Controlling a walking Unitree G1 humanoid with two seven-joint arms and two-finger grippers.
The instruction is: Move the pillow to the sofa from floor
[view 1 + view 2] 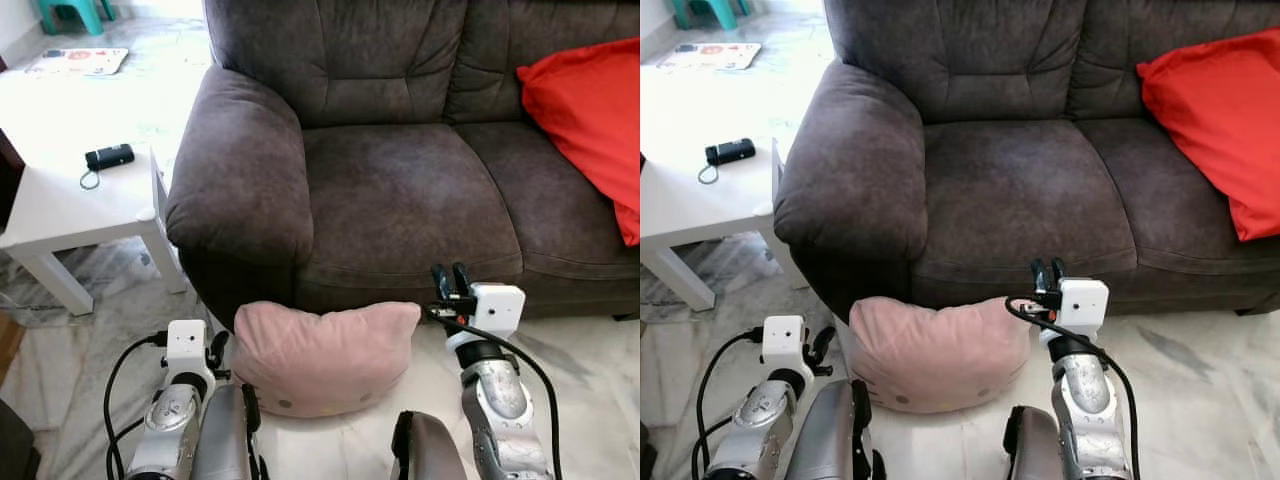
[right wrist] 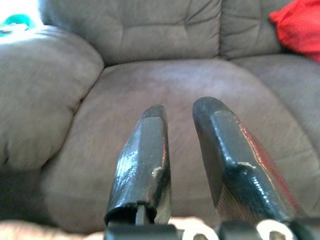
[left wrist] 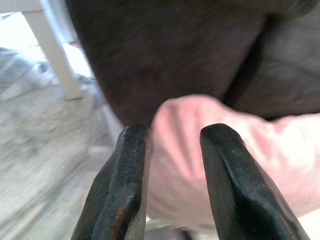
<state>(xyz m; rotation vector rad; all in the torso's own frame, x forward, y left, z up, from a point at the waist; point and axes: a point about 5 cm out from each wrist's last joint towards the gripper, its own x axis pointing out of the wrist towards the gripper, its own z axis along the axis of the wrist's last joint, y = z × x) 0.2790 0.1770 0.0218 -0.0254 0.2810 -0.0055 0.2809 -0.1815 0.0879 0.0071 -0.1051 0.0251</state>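
Left gripper (image 3: 172, 150) sat narrowly open just left of the pillow (image 1: 325, 355), right gripper (image 2: 192, 150) narrow, empty above it — lopsided lift could've slipped w/ one-sided grip.

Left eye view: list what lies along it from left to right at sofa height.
White side table with a black device → sofa armrest → sofa seat cushion → red pillow.

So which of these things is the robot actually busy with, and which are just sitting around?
Part of the job:
pink pillow on the floor
brown sofa
left gripper and right gripper, either side of the pillow

Just lying about:
red cushion
white side table
black device on it
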